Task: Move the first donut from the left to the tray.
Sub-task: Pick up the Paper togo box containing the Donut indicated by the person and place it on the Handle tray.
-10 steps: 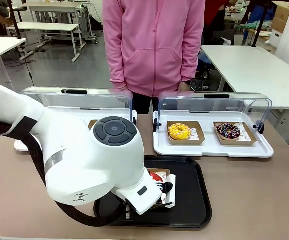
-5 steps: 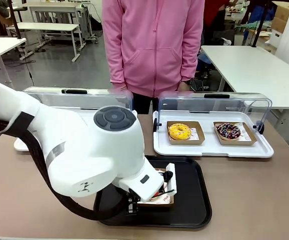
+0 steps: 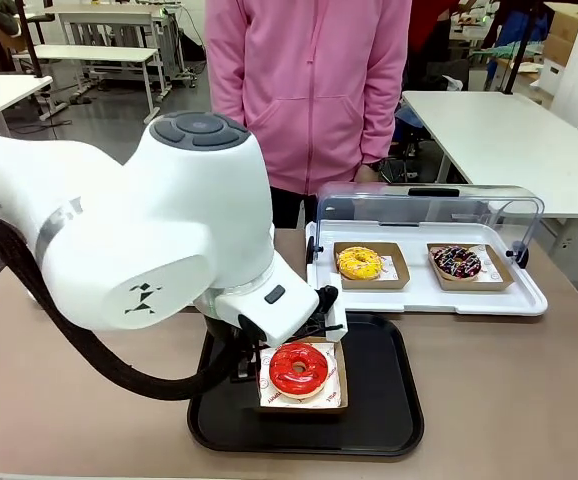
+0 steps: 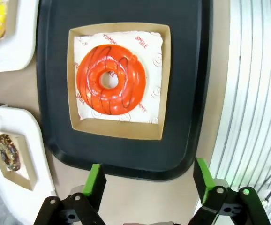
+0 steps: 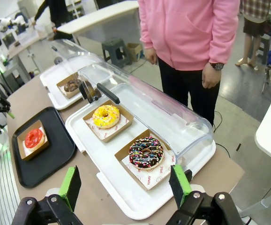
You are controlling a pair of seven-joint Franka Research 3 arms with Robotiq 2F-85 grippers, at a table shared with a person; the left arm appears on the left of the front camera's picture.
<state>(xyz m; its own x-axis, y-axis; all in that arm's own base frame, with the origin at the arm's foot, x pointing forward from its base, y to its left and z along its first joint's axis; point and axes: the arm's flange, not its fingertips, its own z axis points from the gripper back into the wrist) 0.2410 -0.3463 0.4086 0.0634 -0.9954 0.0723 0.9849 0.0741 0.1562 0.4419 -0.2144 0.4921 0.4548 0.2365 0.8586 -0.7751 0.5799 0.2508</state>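
Donut (image 3: 299, 368) in box (image 3: 331, 404) on tray (image 3: 389, 405); lidded tray (image 3: 429, 297) behind.

Bright, even indoor light, soft shadows, sharp focus, wide-angle bending in wrist views

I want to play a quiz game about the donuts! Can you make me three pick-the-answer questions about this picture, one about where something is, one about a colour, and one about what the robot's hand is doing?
1. Where is the shallow brown cardboard box with the glossy red ring donut?
A. on the flat black plastic tray
B. under a clear lid
C. on the floor

2. What colour is the donut beside the sprinkled chocolate donut on the white tray?
A. green
B. yellow
C. blue

3. How is the left tool?
A. shut on the red donut
B. gripping the tray's rim
C. open, holding nothing

Answers: 1 A, the box lies inside the black rim. 2 B, the yellow donut sits next to it. 3 C, its green pads stand apart above the tray.
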